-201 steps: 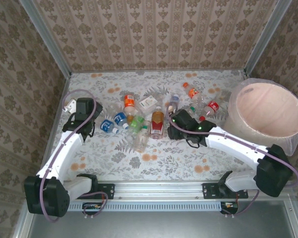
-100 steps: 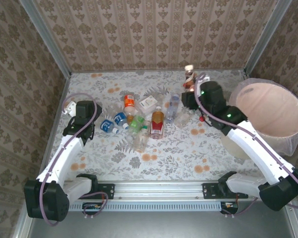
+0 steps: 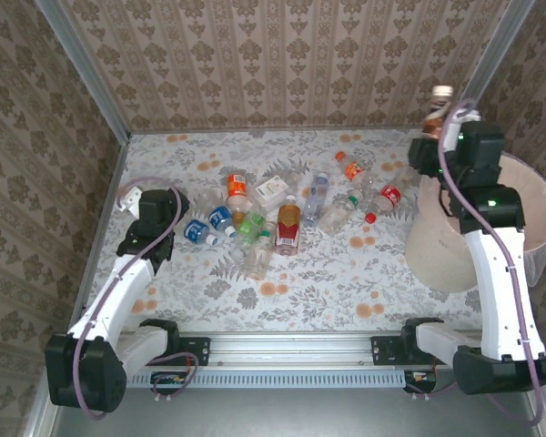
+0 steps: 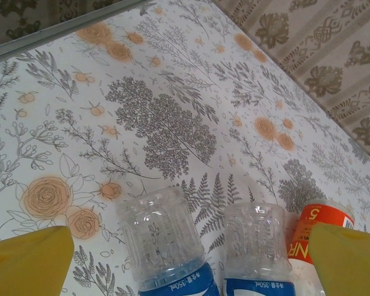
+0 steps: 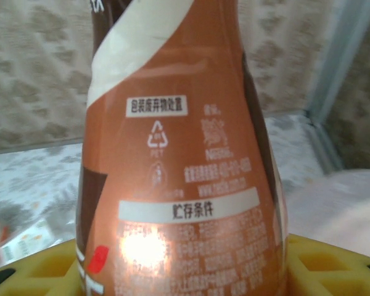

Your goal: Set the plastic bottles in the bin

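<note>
Floral table (image 3: pixel 346 282). Bin (image 3: pixel 437 250) at its right edge. Right gripper (image 3: pixel 434 129) is raised by the bin's far-left rim, clenched on an upright brown bottle (image 5: pixel 179 160), cap up. Left gripper (image 4: pixel 188 262) is near the left edge, jaws released wide, just above two blue-label bottles (image 4: pixel 163 246). Loose bottles (image 3: pixel 288 225) lie clustered mid-table.
</note>
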Controlling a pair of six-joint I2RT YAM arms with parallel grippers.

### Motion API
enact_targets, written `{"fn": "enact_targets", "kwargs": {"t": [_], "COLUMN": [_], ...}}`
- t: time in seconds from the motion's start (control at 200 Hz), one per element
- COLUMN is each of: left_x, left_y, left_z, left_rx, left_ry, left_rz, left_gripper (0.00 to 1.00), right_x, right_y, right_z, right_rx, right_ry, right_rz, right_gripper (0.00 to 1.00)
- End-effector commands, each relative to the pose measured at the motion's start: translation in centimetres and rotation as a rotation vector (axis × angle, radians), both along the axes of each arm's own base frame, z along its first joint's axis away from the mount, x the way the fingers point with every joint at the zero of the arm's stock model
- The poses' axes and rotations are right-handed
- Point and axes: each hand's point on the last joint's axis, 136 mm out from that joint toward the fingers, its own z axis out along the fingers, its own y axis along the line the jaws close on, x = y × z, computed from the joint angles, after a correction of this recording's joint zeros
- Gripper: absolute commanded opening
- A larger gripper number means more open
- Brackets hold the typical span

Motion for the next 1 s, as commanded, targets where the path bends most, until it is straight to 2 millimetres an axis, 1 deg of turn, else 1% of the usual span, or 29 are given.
{"fn": "enact_targets", "kwargs": {"t": [0.0, 0.11, 0.18, 0.33, 0.405, 0.51, 0.57, 0.695, 0.825, 0.995], "left_x": [1.0, 1.5, 1.9, 2.5, 2.8, 3.0, 3.0, 3.0, 3.3, 2.8], "left_y": [-0.3, -0.6, -0.8, -1.1, -1.2, -1.3, -1.3, -1.2, -1.7, -0.8], "left_z": [1.8, 1.8, 2.0, 2.5, 2.7, 2.3, 1.9, 1.4, 1.7, 1.0], "left_rx": [0.027, 0.025, 0.021, 0.025, 0.019, 0.008, 0.000, -0.023, -0.043, -0.065], "left_ry": [-0.024, -0.007, -0.002, 0.008, 0.005, 0.018, 0.022, 0.024, 0.004, 0.015], "left_rz": [-0.045, -0.053, -0.062, -0.074, -0.076, -0.075, -0.065, -0.048, -0.073, -0.007], "left_gripper": [1.00, 1.00, 1.00, 1.00, 1.00, 1.00, 1.00, 1.00, 0.99, 1.00], "right_x": [-3.1, -5.8, -7.7, -11.2, -12.5, -14.0, -14.4, -14.5, -14.7, -14.8], "right_y": [-3.9, -7.9, -9.9, -12.9, -14.4, -15.9, -16.3, -17.1, -17.8, -18.3], "right_z": [-1.5, -2.5, -3.4, -5.6, -6.4, -7.1, -7.4, -7.6, -8.2, -8.7], "right_rx": [0.002, -0.024, -0.061, -0.134, -0.165, -0.248, -0.274, -0.314, -0.325, -0.336], "right_ry": [0.123, 0.216, 0.286, 0.422, 0.473, 0.553, 0.583, 0.604, 0.620, 0.631], "right_rz": [-0.130, -0.298, -0.403, -0.560, -0.631, -0.718, -0.739, -0.772, -0.789, -0.800], "right_gripper": [0.54, 0.54, 0.54, 0.54, 0.54, 0.54, 0.54, 0.57, 0.60, 0.63]}}
